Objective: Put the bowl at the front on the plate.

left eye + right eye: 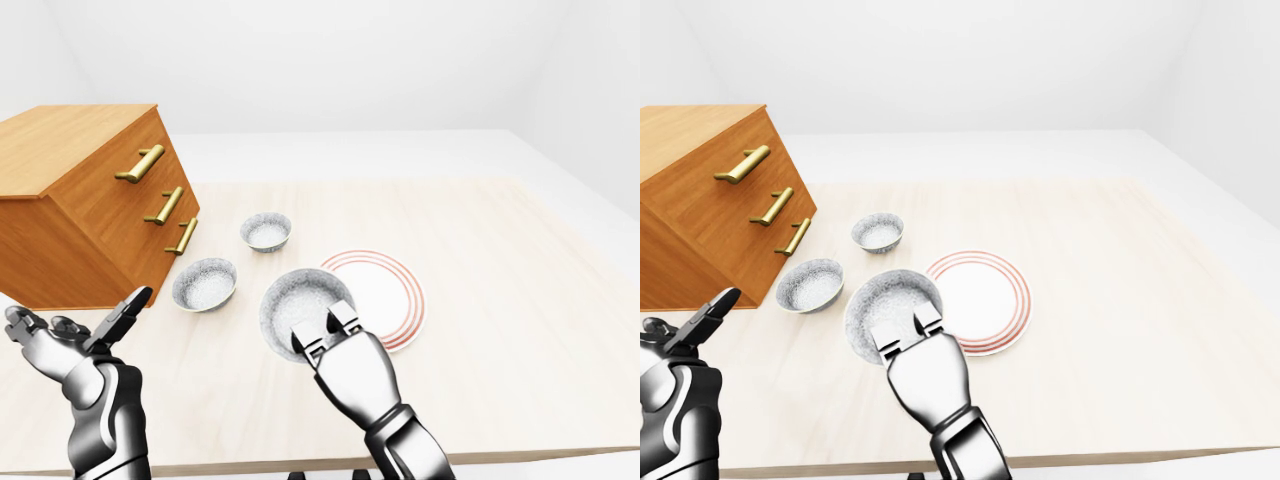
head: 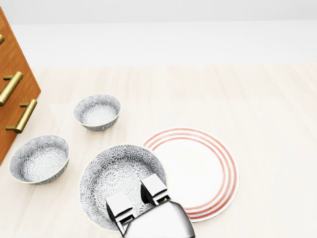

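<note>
The largest patterned bowl (image 2: 119,171) is at the bottom of the head view, tilted so its inside faces me. Its right rim overlaps the left edge of the white plate with red rings (image 2: 200,166). My right hand (image 2: 137,197) comes up from the bottom edge, its fingers closed over the bowl's near rim. My left hand (image 1: 78,335) hovers at the lower left of the left-eye view, fingers spread and holding nothing, well left of the bowls.
Two smaller patterned bowls (image 2: 39,159) (image 2: 97,111) sit left of and above the held one. A wooden dresser with brass handles (image 1: 85,205) stands at the left. The pale wooden table (image 1: 520,300) ends close below my arms.
</note>
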Robot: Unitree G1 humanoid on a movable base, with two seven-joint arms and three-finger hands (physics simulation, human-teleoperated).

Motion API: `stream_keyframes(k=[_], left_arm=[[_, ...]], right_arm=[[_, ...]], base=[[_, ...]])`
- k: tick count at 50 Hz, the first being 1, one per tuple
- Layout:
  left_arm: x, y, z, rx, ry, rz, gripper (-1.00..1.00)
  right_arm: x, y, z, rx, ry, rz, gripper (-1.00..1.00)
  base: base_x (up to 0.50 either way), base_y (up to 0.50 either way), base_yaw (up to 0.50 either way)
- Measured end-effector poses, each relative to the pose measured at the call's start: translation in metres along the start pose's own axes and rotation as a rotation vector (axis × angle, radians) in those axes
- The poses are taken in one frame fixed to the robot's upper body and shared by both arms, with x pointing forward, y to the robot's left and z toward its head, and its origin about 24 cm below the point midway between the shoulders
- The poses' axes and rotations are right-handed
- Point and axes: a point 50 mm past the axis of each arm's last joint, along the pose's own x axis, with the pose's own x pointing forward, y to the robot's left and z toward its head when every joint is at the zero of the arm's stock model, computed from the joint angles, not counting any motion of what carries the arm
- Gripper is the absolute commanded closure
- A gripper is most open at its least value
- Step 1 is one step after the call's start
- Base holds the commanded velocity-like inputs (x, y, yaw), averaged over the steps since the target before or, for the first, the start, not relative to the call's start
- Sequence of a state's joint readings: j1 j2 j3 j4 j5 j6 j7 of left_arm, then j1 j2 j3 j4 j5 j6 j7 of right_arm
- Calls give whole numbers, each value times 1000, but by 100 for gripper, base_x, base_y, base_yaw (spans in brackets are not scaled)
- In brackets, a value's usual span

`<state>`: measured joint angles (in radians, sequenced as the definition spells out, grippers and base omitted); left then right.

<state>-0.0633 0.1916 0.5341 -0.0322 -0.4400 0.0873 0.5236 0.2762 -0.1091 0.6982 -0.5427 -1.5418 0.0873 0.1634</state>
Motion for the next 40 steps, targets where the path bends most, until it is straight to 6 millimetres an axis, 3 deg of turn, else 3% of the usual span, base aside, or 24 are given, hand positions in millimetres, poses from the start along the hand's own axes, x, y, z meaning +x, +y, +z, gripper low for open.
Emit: stream_keyframes(k=[21,40], left_arm=[[0,0,-1,3,4,-1,-100],[-1,0,3,-7,-13,-2,-100]], right_arm=[[-5,-11,-46,51,187,-55,100],[-5,-14,-75,47,308,-47,100]], base=[[0,0,0],[0,0,0]])
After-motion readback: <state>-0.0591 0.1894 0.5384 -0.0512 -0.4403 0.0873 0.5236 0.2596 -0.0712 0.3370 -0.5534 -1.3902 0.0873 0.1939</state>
